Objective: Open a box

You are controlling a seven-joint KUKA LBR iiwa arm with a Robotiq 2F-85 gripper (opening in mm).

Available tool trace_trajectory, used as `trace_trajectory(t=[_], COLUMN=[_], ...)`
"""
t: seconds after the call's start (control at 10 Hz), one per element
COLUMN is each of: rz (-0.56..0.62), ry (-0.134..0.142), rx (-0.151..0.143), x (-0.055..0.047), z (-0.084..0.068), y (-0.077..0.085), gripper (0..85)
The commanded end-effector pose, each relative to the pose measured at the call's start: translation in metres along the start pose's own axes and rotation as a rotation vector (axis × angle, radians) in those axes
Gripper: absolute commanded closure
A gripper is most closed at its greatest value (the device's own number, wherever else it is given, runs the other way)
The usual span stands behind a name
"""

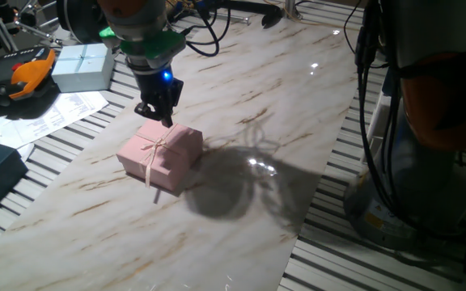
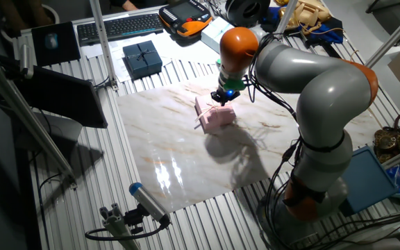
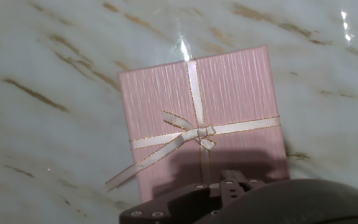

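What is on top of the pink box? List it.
A cream ribbon crosses the pink box lid, tied in a bow. The gripper hangs just above one edge. The lid is on, so the inside is hidden.

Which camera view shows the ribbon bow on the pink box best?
The hand view: the bow fills the middle, knot and loose tail sharp on the pink box. One fixed view shows it small and slanted; in the other fixed view it is small too.
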State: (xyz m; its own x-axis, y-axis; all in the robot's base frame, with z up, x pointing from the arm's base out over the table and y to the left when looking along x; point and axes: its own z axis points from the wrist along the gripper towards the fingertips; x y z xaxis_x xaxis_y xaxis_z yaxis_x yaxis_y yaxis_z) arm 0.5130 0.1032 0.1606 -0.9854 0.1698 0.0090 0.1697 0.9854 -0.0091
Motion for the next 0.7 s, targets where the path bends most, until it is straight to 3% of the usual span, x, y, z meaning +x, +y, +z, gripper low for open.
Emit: trace_trajectory(t=[0.0, 0.1, 0.2, 0.4, 0.6], rz=[-0.004, -0.008, -0.012, -0.033, -0.055], ry=[-0.001, -0.013, -0.012, -0.051, -0.074], rx=[-0.003, 0.001, -0.021, -0.012, -0.032], x=[0.0011, 0.0027, 0.0016, 0.0015, 0.0015], z=[-0.0002, -0.0001, -0.0005, -0.0002, -0.0002], y=[0.0005, 0.0013, 0.001, 0.0009, 0.0009], gripper=[85.0, 85.0, 85.0, 85.0, 85.0])
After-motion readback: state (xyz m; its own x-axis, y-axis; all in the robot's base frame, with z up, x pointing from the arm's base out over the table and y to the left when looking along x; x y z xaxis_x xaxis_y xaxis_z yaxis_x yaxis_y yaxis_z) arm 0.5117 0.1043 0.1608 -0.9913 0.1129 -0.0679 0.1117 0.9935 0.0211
